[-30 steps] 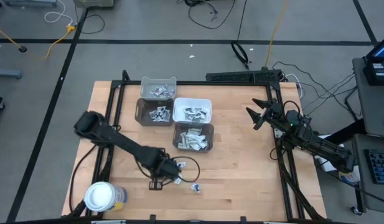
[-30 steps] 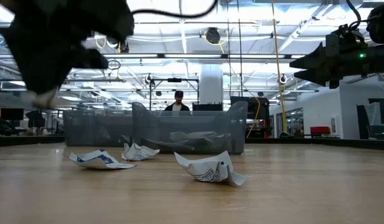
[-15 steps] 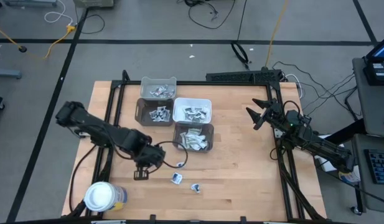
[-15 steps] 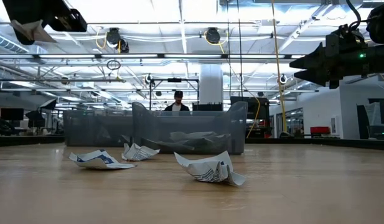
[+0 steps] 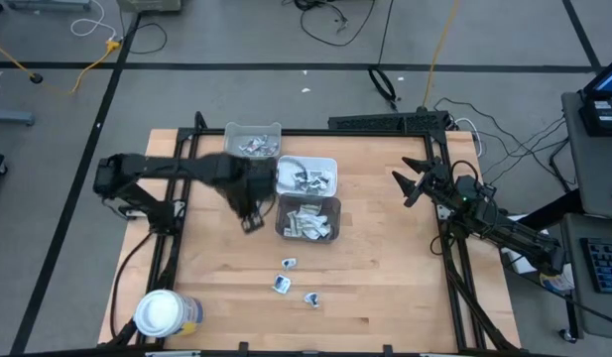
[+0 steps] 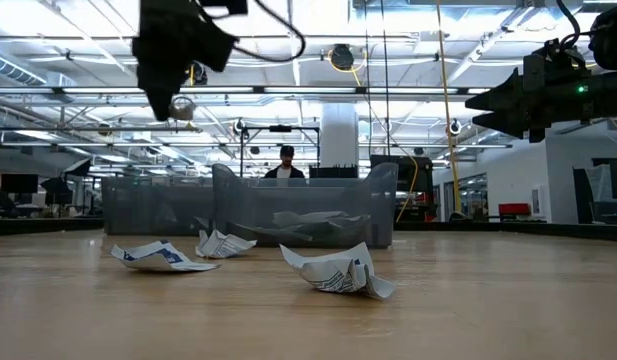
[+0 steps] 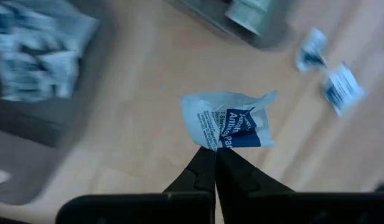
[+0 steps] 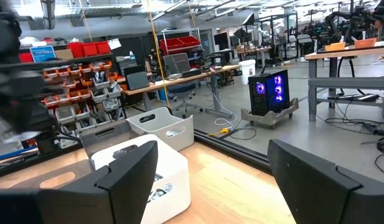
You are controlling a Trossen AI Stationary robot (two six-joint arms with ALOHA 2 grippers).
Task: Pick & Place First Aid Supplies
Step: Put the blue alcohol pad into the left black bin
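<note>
My left gripper [image 5: 250, 220] hangs above the table beside the near dark grey bin [image 5: 307, 219] and is shut on a white packet with blue print [image 7: 232, 119]. In the low view it is high in the air [image 6: 166, 95]. Three more packets lie flat on the wood [image 5: 289, 263] [image 5: 280, 284] [image 5: 311, 297]; the low view shows them too [image 6: 158, 257] [image 6: 223, 243] [image 6: 338, 270]. The bins hold several packets. My right gripper [image 5: 410, 183] waits open over the right part of the table, touching nothing. My left gripper pinches the packet between its two fingertips [image 7: 204, 168] at one crumpled edge [image 7: 211, 143]. The fingers come from above, pointing down. The packet is lifted clear of the table and sticks out past the fingertips.
Four bins stand clustered at the table's far middle: a light grey one [image 5: 253, 139], a dark grey one [image 5: 234, 180], a white one [image 5: 306, 176] and the near dark grey one. A white-lidded jar [image 5: 162, 312] stands at the near left corner. A person shows far behind [image 6: 286, 160].
My left gripper has risen from the table near the loose packets with a packet in its shut fingers. It has swung toward the far edge, up beside the bins. The three other packets have stayed where they lay.
</note>
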